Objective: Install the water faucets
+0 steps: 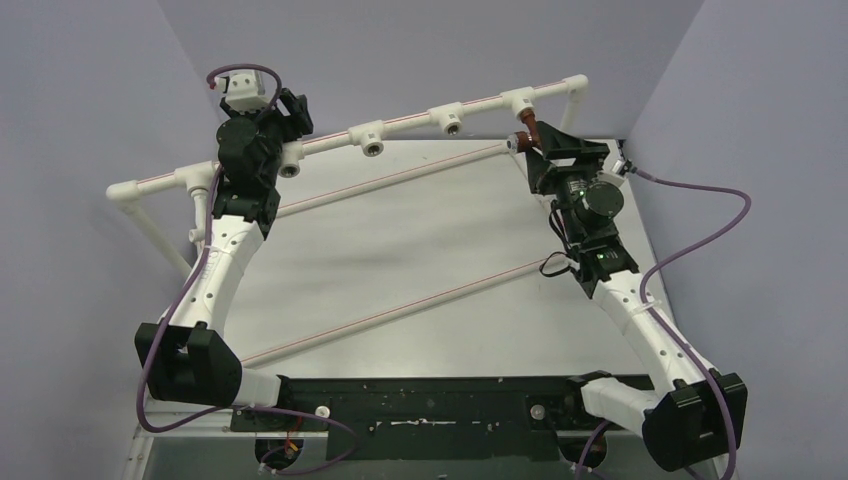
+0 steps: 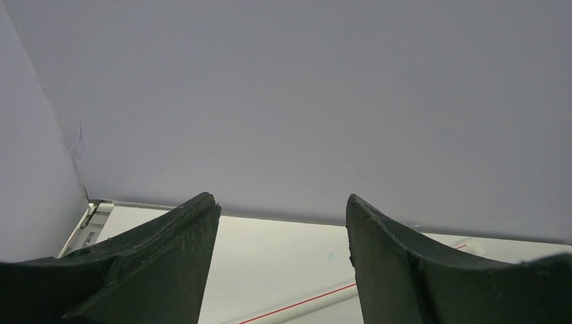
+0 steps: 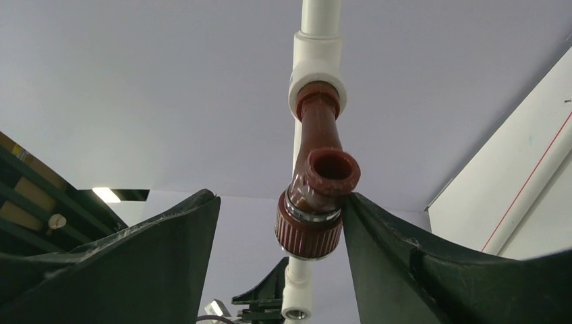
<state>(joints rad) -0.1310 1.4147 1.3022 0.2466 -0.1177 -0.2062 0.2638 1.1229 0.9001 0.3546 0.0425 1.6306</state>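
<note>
Brown faucet (image 3: 317,135) in tee socket (image 3: 317,64) sits against one finger (image 3: 405,270) of R hand (image 3: 282,200); room beside other.

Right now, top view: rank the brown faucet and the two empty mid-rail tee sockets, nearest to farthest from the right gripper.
1. brown faucet, at the right gripper itself, far right.
2. right mid-rail socket, just left of it.
3. left mid-rail socket, farther left, nearer the centre.
</note>
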